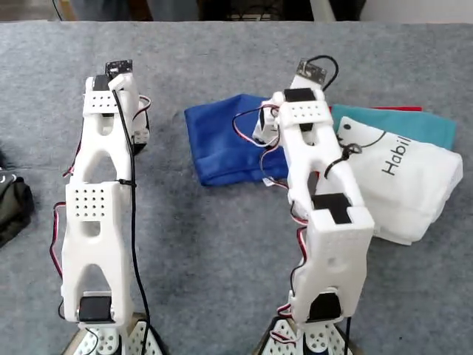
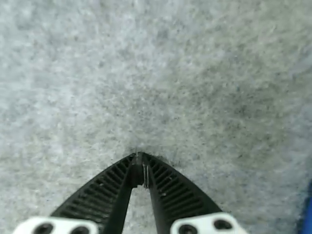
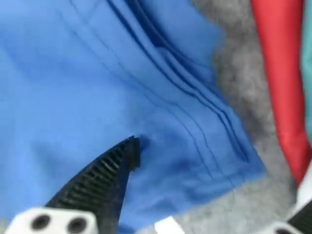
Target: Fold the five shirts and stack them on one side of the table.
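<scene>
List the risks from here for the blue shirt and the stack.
1. The right end effector sits open over the folded blue shirt. Pinching only one layer could undo the fold.
2. The white shirt lies askew over the teal shirt and red shirt. Dragging the blue one across may shift that stack.
</scene>
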You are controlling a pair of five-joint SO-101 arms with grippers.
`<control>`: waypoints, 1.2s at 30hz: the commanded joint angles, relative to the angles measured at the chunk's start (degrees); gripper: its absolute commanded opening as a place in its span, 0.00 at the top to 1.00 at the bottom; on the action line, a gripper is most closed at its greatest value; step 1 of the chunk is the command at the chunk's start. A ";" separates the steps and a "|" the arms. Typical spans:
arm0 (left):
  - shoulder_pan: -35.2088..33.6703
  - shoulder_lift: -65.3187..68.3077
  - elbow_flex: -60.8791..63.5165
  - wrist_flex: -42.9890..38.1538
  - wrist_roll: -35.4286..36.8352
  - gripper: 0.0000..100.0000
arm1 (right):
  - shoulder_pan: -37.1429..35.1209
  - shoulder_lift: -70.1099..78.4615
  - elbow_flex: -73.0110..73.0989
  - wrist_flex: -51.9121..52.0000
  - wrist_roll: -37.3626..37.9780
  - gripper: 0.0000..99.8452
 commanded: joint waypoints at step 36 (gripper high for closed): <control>-1.80 0.18 -0.92 -2.11 0.00 0.97 | -0.97 4.09 -20.00 13.45 4.57 0.55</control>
